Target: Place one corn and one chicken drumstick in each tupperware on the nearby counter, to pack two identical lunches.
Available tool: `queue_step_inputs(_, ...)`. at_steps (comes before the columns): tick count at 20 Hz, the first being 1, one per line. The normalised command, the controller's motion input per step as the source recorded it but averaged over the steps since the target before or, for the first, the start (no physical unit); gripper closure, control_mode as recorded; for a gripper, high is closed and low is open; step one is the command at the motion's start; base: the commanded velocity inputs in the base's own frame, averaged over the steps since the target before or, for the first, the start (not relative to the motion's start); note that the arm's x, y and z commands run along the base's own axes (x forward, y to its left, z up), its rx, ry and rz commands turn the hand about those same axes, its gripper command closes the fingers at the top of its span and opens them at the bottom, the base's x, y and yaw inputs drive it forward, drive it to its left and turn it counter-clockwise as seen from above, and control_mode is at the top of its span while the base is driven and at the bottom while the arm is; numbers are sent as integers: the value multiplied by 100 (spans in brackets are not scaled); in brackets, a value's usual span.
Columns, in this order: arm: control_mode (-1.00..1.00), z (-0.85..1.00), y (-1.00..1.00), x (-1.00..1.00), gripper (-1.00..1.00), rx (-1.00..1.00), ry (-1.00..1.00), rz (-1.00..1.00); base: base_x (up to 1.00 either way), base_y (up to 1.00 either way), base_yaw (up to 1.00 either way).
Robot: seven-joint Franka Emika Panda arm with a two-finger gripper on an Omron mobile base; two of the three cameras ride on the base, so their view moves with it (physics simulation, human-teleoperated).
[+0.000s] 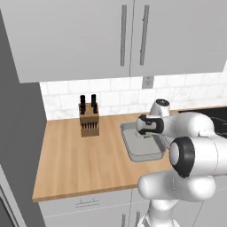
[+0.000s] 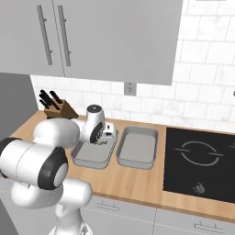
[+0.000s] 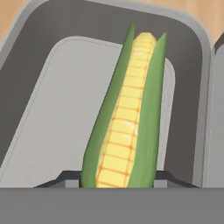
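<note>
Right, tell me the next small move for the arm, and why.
Probably lower a little and open the gripper. It holds the corn directly above the bare floor of the left grey container, inside its walls, so releasing there should leave the cob lying in the box.

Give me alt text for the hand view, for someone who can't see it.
An ear of corn, yellow kernels between green husk leaves, is held between the gripper fingertips over the pale floor of an open grey tupperware. A strip of wooden counter shows beyond its rim.
</note>
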Motion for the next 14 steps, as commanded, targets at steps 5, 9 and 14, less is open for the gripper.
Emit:
queue_step_inputs(5,-100,-13,0,0,-100,0,2,0,0,0,0)
queue_step_inputs(9,-100,-2,0,0,-100,0,0,0,0,0,0)
queue_step_inputs(14,-100,0,0,0,-100,0,0,0,0,0,0)
